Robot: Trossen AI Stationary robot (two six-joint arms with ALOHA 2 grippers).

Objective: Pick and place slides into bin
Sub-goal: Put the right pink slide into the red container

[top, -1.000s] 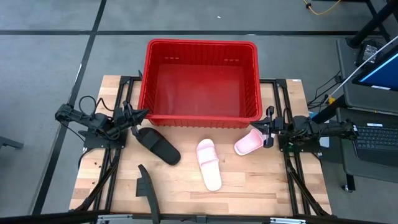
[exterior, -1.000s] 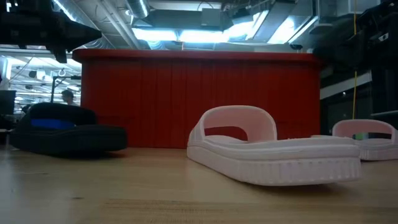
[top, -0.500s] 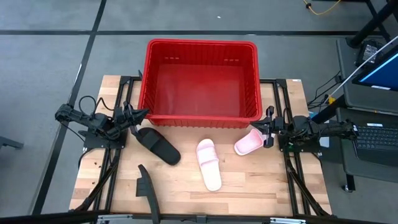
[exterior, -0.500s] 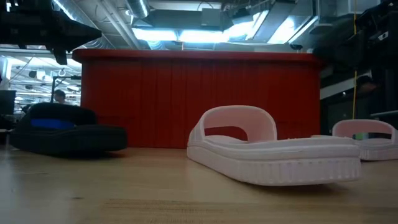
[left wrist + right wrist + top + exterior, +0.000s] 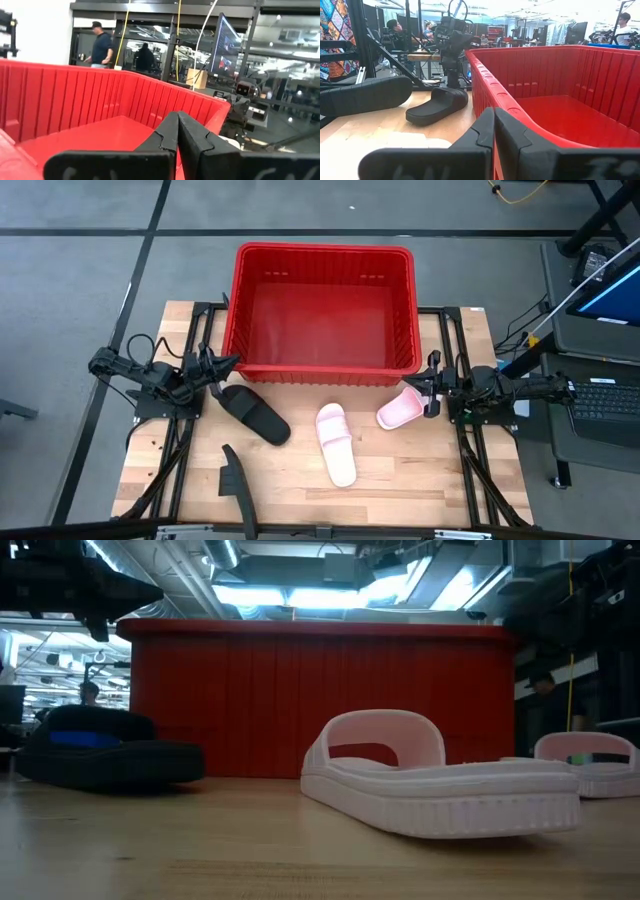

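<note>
The red bin (image 5: 325, 310) stands at the table's far middle, and nothing lies in it. One black slide (image 5: 253, 412) lies on its sole near the bin's near left corner. A second black slide (image 5: 232, 485) lies near the table's front left. One light pink slide (image 5: 336, 443) lies at the middle. The other pink slide (image 5: 400, 410) lies near the bin's near right corner. My left gripper (image 5: 236, 361) is shut and empty, just left of the bin and above the first black slide's far end. My right gripper (image 5: 428, 385) is shut and empty beside the right pink slide.
The bin's near wall (image 5: 320, 700) rises behind the slides. Bare wood lies along the table's near right (image 5: 430, 480). Dark frame rails (image 5: 185, 450) run along both table sides. People and equipment show in the room beyond.
</note>
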